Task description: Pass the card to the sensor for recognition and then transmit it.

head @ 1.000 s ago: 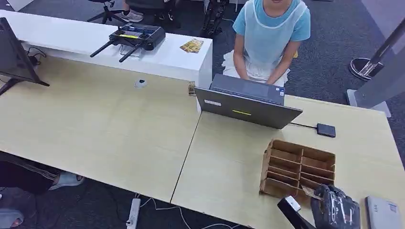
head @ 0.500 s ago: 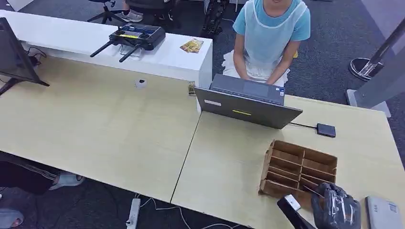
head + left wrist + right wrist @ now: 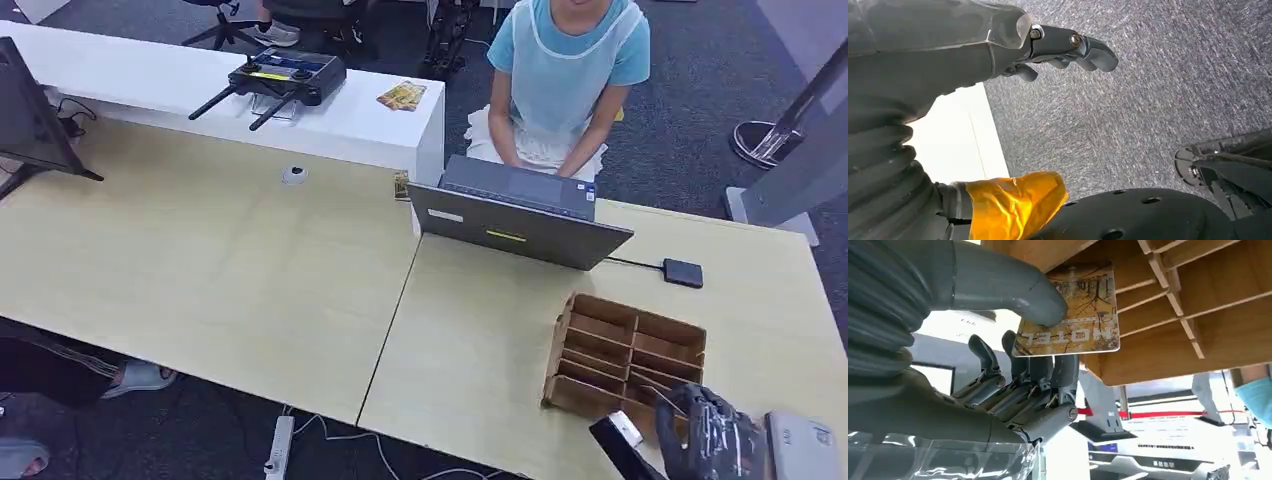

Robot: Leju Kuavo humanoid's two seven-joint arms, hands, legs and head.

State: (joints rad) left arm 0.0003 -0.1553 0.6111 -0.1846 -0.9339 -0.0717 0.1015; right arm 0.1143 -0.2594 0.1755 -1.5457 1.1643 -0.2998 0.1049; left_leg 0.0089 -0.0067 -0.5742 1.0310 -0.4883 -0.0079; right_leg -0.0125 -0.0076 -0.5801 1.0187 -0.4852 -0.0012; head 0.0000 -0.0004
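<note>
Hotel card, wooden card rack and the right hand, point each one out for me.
hotel card (image 3: 1083,315), right wrist view, on its printed face beside the thumb.
wooden card rack (image 3: 622,345), head view, on a middle divider.
right hand (image 3: 715,440), head view, on the back of the hand.

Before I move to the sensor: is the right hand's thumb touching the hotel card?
Touching. The right wrist view shows the thumb pressed on the hotel card, fingers behind it.
</note>
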